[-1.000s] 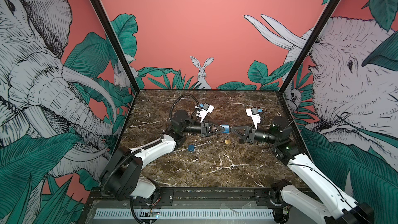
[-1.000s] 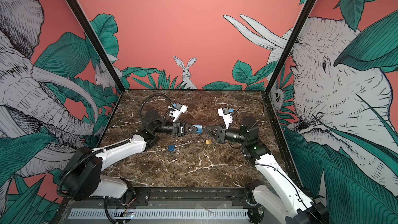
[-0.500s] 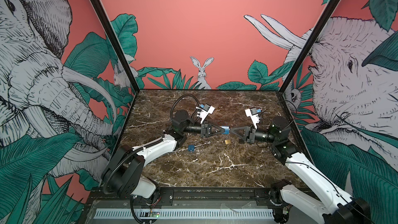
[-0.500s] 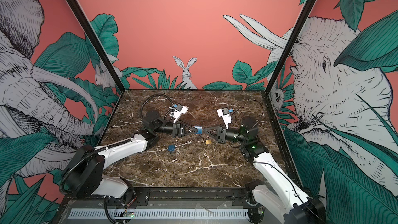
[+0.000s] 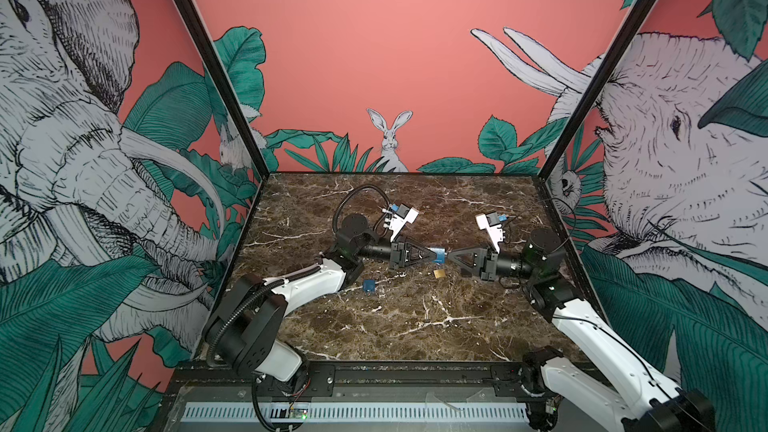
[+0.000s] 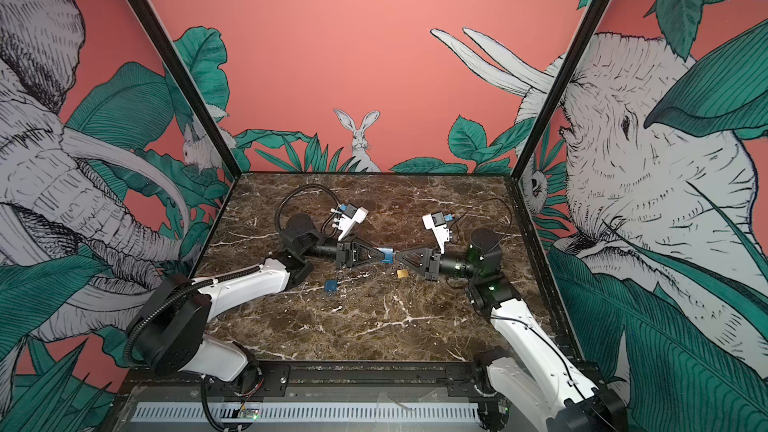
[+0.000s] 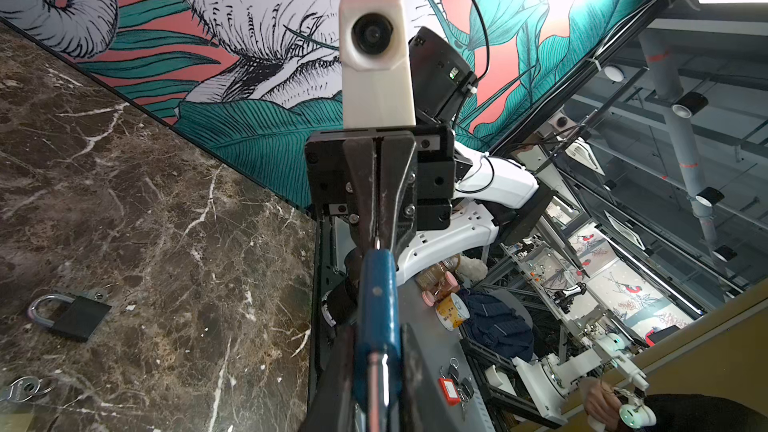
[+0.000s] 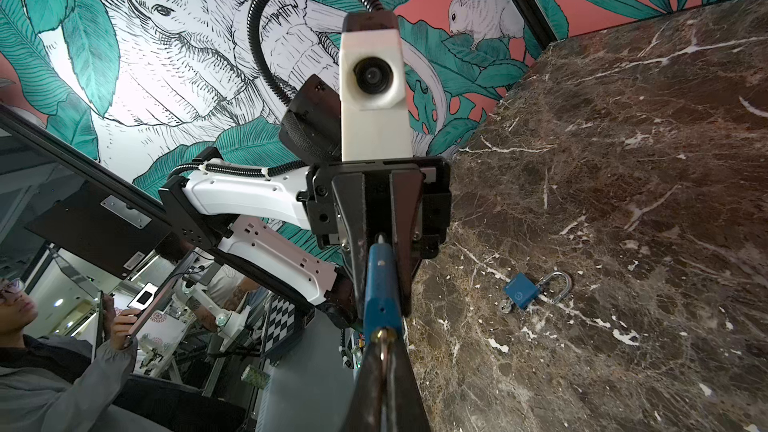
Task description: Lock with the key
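1. The right gripper [image 5: 453,254] is closed tight on the key [image 8: 382,342], which sits at the end of the blue padlock [image 5: 438,251].
2. The left gripper [image 5: 435,255] clamps that padlock above the middle of the table [image 5: 415,326].
3. The brass padlock [image 5: 439,273] lies just nearer.
4. The spare blue padlock [image 5: 368,285] lies further left.

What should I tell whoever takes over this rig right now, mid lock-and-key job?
The left gripper is shut on the blue padlock, held above the middle of the table.
The right gripper is shut on the key, whose tip is at the padlock's near end.
Done: both are picked up and brought together.
Left: seat the key (depth cannot be told), turn it, lock.
A second blue padlock and a brass padlock lie on the table.
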Motion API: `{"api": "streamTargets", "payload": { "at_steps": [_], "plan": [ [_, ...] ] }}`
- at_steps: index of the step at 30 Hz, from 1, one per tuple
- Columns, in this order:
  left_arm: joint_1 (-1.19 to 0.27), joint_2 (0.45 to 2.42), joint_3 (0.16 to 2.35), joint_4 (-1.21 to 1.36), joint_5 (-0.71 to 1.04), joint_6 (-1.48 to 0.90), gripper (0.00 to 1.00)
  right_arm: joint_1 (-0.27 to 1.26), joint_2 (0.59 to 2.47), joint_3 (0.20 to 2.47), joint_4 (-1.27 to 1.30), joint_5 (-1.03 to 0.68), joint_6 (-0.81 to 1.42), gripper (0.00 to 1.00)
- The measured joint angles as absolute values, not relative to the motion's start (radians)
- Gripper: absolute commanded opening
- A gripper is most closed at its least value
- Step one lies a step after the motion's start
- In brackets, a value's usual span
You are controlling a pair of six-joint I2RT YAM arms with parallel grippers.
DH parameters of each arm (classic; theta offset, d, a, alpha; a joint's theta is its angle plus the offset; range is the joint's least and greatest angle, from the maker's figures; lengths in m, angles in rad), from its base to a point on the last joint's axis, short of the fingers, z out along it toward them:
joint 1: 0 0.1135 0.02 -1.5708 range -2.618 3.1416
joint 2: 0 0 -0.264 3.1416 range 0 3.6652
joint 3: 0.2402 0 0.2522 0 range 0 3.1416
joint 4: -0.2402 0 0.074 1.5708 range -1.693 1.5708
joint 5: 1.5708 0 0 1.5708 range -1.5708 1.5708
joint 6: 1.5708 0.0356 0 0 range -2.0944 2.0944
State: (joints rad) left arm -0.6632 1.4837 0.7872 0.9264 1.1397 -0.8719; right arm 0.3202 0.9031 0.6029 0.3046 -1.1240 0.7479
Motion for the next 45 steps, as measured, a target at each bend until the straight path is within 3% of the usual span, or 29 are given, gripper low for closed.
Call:
{"api": "streamTargets", "payload": {
  "at_steps": [45],
  "plan": [
    [-0.6,1.502,0.743,0.931,1.083,-0.875,0.0,0.21,0.887,0.574,0.317,-1.135,0.754,0.0]
  ]
}}
